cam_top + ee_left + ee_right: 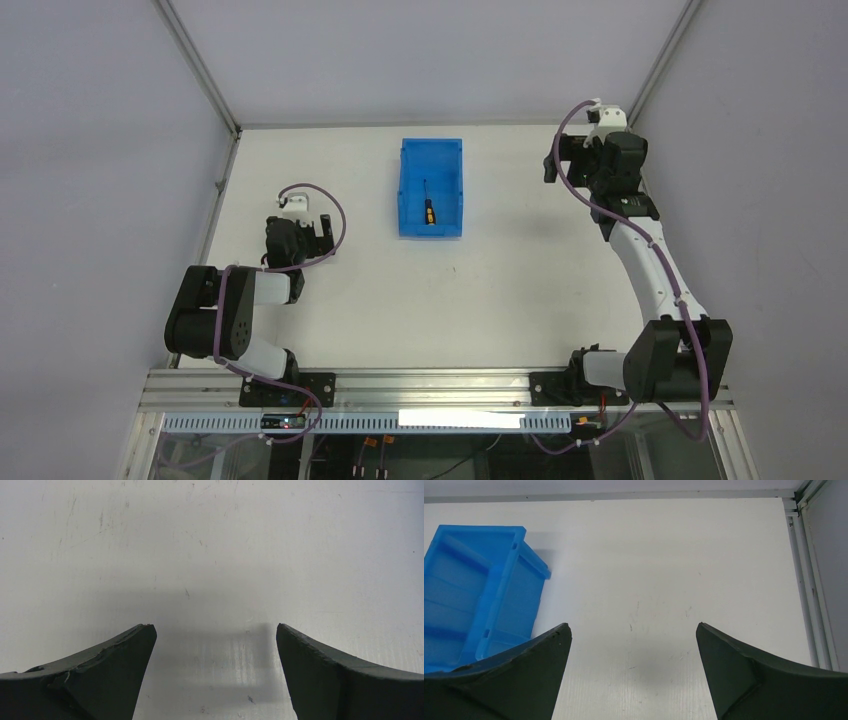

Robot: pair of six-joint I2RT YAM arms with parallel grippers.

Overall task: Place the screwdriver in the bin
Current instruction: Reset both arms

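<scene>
The bright blue bin [406, 190] stands at the middle back of the table. The small screwdriver [429, 208], with its black and yellow-orange handle towards the near end, lies inside the bin on its floor. My left gripper [322, 234] is open and empty, low over bare table well to the left of the bin; its wrist view shows only table between the fingers [214, 626]. My right gripper [552, 160] is open and empty, to the right of the bin. In the right wrist view [633, 625] the bin [499, 580] shows at the left; the screwdriver is hidden there.
Metal frame posts stand at the back corners, with grey walls behind. The table's back edge and a rail [809, 580] run close to the right gripper. Both arm bases are bolted to the near rail [430, 385].
</scene>
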